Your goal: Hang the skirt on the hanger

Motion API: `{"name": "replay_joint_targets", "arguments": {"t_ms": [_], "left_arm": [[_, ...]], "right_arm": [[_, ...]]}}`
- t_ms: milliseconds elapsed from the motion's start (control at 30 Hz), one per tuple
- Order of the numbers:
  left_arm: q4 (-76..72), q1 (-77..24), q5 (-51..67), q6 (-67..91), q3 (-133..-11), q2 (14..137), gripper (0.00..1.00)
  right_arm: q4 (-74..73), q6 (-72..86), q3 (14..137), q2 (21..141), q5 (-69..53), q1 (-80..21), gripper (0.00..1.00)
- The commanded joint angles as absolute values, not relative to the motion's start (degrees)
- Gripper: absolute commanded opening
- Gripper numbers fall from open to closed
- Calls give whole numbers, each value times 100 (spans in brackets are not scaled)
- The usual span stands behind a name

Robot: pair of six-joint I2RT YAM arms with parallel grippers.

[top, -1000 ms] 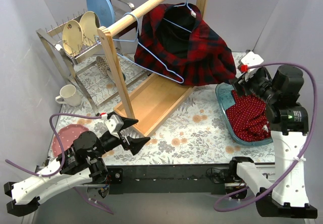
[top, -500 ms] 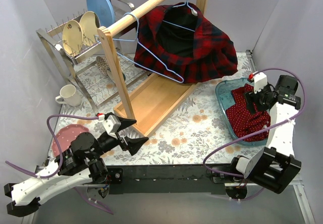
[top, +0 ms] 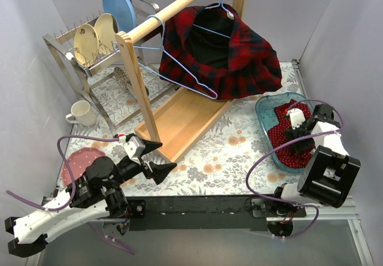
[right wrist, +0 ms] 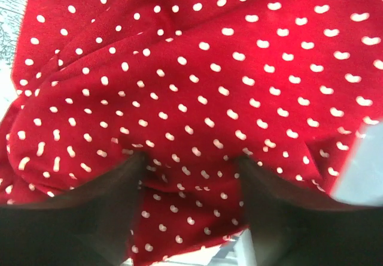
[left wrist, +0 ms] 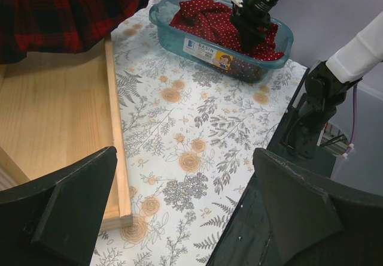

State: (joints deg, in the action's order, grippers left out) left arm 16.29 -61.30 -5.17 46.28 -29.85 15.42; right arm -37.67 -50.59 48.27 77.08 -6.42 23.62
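One red white-dotted skirt (left wrist: pixel 200 19) inside clear teal basin (left wrist: pixel 179 38)

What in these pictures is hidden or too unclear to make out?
- Right claw tips: right wrist view, blurred, too close to the polka-dot skirt.
- Basin floor: every view, mostly covered by that skirt.
- Pink plate: top view, partly behind the left arm.

soft matt red cloth on the skirt (right wrist: pixel 197 98), glossy see-through teal plastic for the basin (left wrist: pixel 179 38), smooth bare wood on the rack (top: pixel 179 122), thin metal wire hanger (top: pixel 187 71) tbh.
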Motion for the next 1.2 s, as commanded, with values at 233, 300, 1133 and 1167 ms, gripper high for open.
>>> {"name": "replay_joint_targets", "arguments": {"t_ms": [233, 300, 1133, 1167], "left_arm": [[1644, -6126, -624, 4614, -3094, 1758, 98], [1643, -6126, -624, 4623, -3094, 1758, 98], [1591, -6126, -580, 4570, -3085, 1608, 98], [1573, -6126, -580, 4570, -3085, 1600, 98]], "right_arm": [[-3954, -5326, 5263, 7498, -1080, 2382, 1], [-4306, -5352, 5773, 7122, -1308, 2391, 1], [-4087, -2258, 10065, 5722, -7479, 2294, 1], [-4087, -2337, 9907, 5643, -7532, 2294, 1]]}}
